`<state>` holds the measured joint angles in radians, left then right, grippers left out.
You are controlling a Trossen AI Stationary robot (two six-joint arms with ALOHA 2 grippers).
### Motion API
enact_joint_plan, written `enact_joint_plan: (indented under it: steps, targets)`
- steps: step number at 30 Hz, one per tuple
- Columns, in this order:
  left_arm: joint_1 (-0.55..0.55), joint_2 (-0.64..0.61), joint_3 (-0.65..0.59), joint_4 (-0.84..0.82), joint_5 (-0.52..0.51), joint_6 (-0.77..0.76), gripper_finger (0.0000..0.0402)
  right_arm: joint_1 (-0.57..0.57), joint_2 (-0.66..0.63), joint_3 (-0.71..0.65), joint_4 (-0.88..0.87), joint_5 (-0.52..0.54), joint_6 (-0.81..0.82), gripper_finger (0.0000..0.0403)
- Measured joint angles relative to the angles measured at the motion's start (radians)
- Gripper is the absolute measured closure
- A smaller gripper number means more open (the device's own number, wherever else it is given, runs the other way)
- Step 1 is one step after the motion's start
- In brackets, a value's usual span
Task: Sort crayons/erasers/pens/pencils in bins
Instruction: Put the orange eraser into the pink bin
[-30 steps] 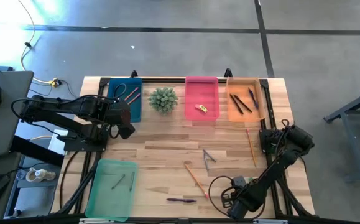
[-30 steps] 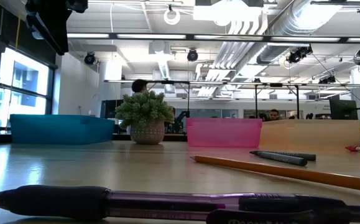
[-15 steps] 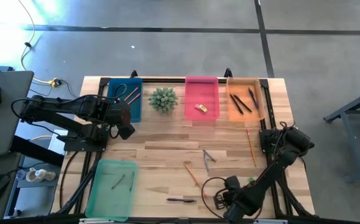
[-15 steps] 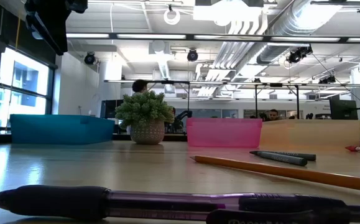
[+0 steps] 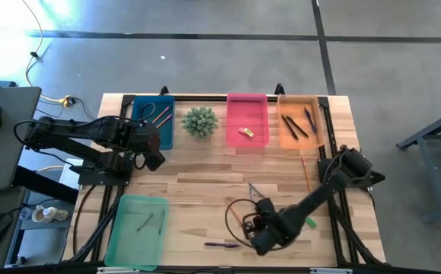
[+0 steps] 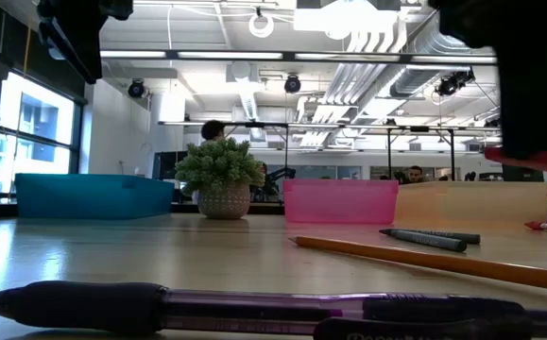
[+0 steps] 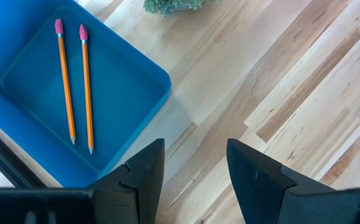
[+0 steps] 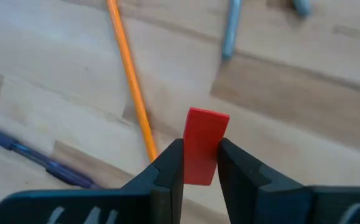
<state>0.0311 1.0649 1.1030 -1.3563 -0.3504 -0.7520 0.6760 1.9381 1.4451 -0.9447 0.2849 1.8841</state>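
My right gripper (image 5: 260,232) hangs over the table's near middle, shut on a red eraser (image 8: 204,138). Below it lie an orange pencil (image 8: 130,81), a dark purple pen (image 5: 222,244) and grey crayons (image 5: 254,192). A second pencil (image 5: 308,176) lies by the right edge. My left gripper (image 7: 195,162) stands open and empty above the blue bin's (image 5: 153,120) near corner; two pencils (image 7: 74,81) lie in that bin. The pink bin (image 5: 247,118) holds a yellow eraser (image 5: 245,132), the orange bin (image 5: 300,122) holds pens, and the green bin (image 5: 138,228) holds crayons. My right gripper pinches the red eraser between its two fingers, on the two broad faces at one end (image 8: 199,171). The fingers slant steeply down from above. The eraser's other end (image 8: 208,118) sticks out past the fingertips, and the whole block is clear of the table.
A small spiky potted plant (image 5: 199,122) stands between the blue and pink bins. A small green piece (image 5: 309,222) lies on the wood by my right arm. Bare wood stretches across the table's middle. In the low view the pen (image 6: 254,310) fills the foreground.
My right gripper has gone toward the table's left edge and up with the red eraser, rolling its wrist on the way; it now shows in the low view's upper right. The eraser stays clear of the table.
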Motion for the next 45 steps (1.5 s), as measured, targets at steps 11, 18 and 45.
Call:
enact_joint_plan:
  steps: [11,18,45]
  targets:
    - [0.0,0.0,0.0,0.0,0.01,0.043,0.0238,-0.183,-0.001,0.113,-0.184,0.035,-0.239,0.0331]
    - [0.0,0.0,0.0,0.001,0.026,0.118,0.0238,-0.302,-0.002,0.175,-0.283,0.13,-0.367,0.0331]
    - [0.0,0.0,0.0,0.036,0.026,0.136,0.0238,-0.849,-0.002,0.301,-0.314,0.176,-1.222,0.0332]
